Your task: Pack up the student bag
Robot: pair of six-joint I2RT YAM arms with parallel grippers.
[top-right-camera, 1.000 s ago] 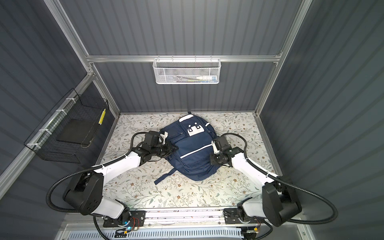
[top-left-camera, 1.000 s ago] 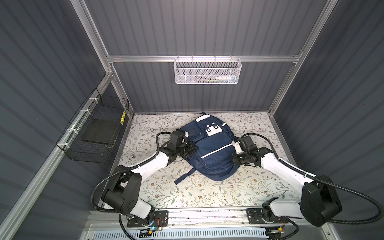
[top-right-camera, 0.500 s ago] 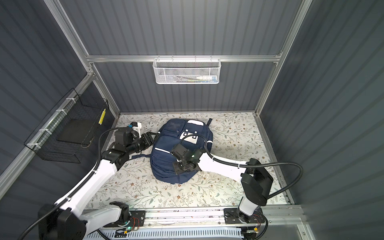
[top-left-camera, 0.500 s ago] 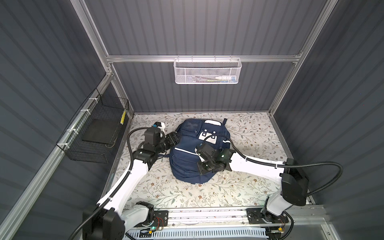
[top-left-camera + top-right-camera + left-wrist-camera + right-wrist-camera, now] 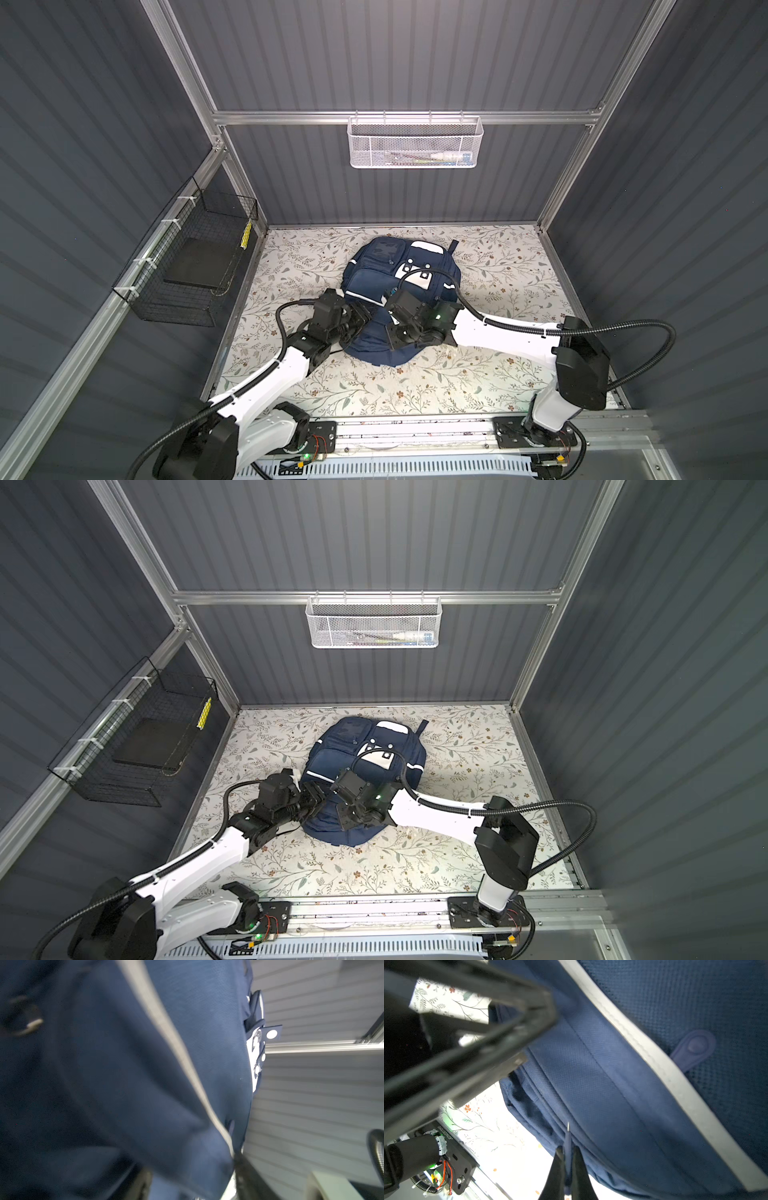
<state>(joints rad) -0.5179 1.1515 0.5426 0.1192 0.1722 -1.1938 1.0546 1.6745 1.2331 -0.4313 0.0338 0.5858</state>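
Observation:
The navy student bag lies front up in the middle of the floral mat, seen in both top views. My left gripper is at the bag's near left edge. In the left wrist view, blurred navy fabric bulges between its fingers, which are still partly open and closing. My right gripper reaches across the bag's lower part. In the right wrist view my right gripper is shut on a thin blue zip pull at the bag's side seam, near the white stripe.
A white mesh basket with pens hangs on the back wall. A black wire basket holding a dark flat item hangs on the left wall. The arms' mounting rail runs along the front. Floral mat surrounds the bag.
The left arm swung from the bag's far left side to its near left edge, and its jaws opened. The right gripper stayed shut and swung inward across the bag. The bag turned slightly.

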